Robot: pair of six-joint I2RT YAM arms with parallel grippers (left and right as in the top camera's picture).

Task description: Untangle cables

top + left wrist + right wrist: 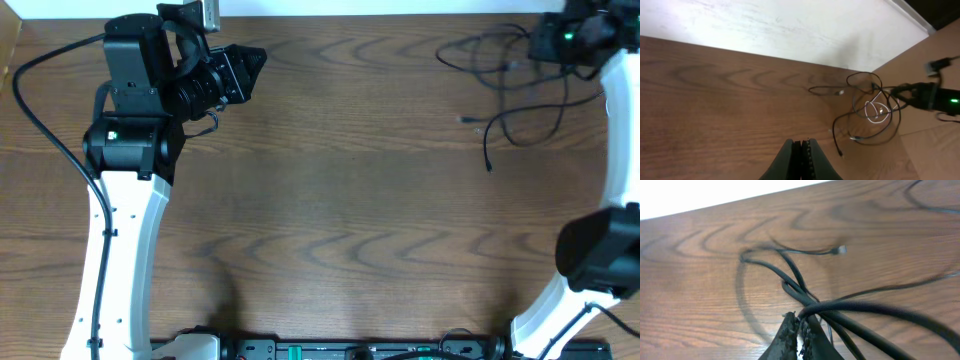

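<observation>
Cables (505, 85): a loose tangle at the upper right of the overhead view, hanging from the right gripper over the wooden table (350, 220). The dark loops overlap, and one end trails down toward the middle right of the frame. In the left wrist view a white cord (875, 112) sits curled inside the black loops.

Right gripper (537, 45): top right corner of the overhead view, at the upper edge of the tangle. Its jaws are pressed together. In its own wrist view several black strands bunch right at the fingertips (785, 335) and fan out from there, so it is pinching the bundle. That view is blurred, so I can't say which strand it grips.

Left gripper (258, 58): upper left of the overhead view, well apart from the tangle and pointing toward it. Its fingers are closed flat against each other over bare wood, with nothing between them.
</observation>
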